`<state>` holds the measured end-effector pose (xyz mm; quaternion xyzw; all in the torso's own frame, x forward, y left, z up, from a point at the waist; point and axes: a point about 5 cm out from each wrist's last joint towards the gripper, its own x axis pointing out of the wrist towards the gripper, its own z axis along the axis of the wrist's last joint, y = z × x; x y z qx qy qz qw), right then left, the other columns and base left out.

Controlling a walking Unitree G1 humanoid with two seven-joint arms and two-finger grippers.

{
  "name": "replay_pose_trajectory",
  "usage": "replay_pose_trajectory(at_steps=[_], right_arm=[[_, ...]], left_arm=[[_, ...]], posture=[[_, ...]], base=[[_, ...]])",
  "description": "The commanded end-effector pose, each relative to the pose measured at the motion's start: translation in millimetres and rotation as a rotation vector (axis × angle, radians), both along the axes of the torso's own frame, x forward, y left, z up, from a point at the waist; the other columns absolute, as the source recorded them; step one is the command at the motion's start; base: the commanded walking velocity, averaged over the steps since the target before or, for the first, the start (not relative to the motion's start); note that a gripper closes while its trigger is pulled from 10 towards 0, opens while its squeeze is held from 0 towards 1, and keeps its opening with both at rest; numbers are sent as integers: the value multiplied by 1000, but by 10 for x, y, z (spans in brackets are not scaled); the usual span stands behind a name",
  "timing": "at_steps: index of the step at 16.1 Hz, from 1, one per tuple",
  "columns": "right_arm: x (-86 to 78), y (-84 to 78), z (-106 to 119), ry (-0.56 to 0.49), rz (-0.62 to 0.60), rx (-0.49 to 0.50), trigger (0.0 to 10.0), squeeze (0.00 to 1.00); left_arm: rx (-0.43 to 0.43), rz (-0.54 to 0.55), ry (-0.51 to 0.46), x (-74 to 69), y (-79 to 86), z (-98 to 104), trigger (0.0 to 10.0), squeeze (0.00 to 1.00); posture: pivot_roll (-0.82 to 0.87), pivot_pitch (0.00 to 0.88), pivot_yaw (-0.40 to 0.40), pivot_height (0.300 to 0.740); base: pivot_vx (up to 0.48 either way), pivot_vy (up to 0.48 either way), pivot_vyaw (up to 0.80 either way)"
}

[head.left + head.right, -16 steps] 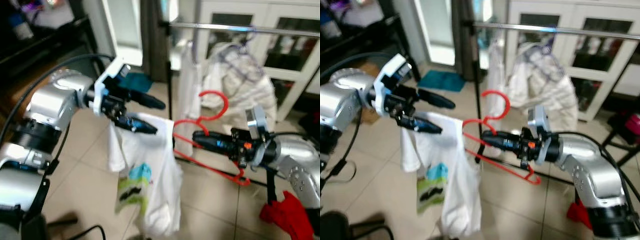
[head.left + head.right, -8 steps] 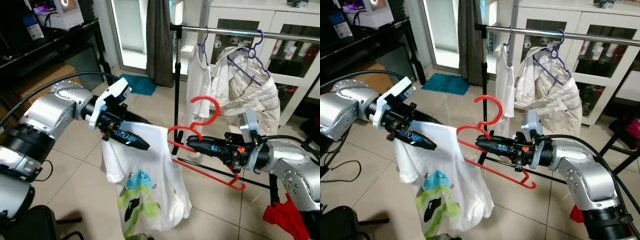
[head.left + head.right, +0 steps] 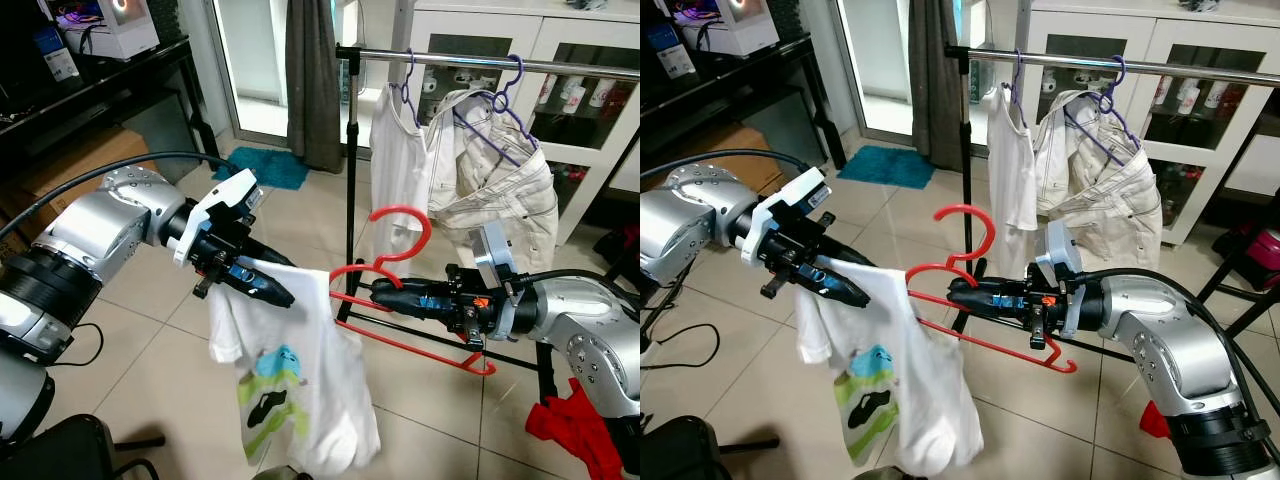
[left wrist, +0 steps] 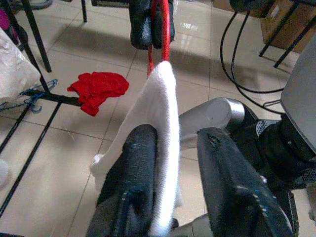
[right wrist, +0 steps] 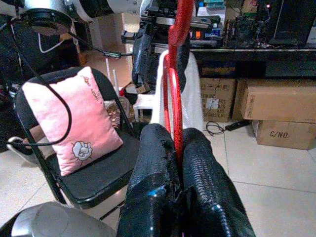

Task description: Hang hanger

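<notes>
A red hanger (image 3: 418, 346) is held hook-up at mid height, with my right gripper (image 3: 384, 290) shut on its neck; the right wrist view shows the red wire pinched between the fingers (image 5: 158, 163). One hanger shoulder reaches into the top of a white T-shirt (image 3: 300, 390) with a green print. The shirt hangs from my left gripper (image 3: 266, 280). In the left wrist view its fabric (image 4: 160, 123) lies over one finger (image 4: 136, 163), with a gap to the other. The clothes rail (image 3: 480, 62) runs behind and above.
A white top (image 3: 395, 150) and a pair of beige trousers (image 3: 505, 185) hang on purple hangers on the rail, whose black post (image 3: 350, 180) stands behind the shirt. A red cloth (image 3: 570, 425) lies on the tiles. A black desk (image 3: 90, 90) stands left.
My left gripper's fingers, spread wide a second ago, now stand closer together and lower. The shirt has dropped and hangs straighter. The hanger has shifted slightly left into the shirt's top.
</notes>
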<state>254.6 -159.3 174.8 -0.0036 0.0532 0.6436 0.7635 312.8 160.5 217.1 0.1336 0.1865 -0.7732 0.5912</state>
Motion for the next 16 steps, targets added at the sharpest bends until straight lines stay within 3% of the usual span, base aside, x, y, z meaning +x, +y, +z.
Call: replay_pose_trajectory(at_steps=[1,7,8,9,10,16], right_arm=[[43,-11,130,-56,0,0,10000,0],[114,-21,198,-53,-1,0,10000,0],[121,-27,206,-51,-7,3,10000,94],[132,-41,217,-49,-20,9,10000,306],[143,-62,225,-48,-35,16,10000,1000],[192,-132,240,-61,-111,31,10000,1000]], left_arm=[[22,-6,-24,1,37,15,0,0],[-31,18,-70,43,61,25,0,0],[-37,31,-87,62,74,29,0,0],[-46,49,-106,87,98,32,0,0],[-60,98,-133,122,125,38,0,0],[-97,225,-210,202,250,70,0,0]], posture=[[-106,0,103,740],[-106,0,94,740],[-106,0,94,740],[-106,0,94,740],[-107,0,97,740],[-106,0,102,740]], base=[[0,0,0],[0,0,0],[0,0,0],[0,0,0],[0,0,0],[0,0,0]])
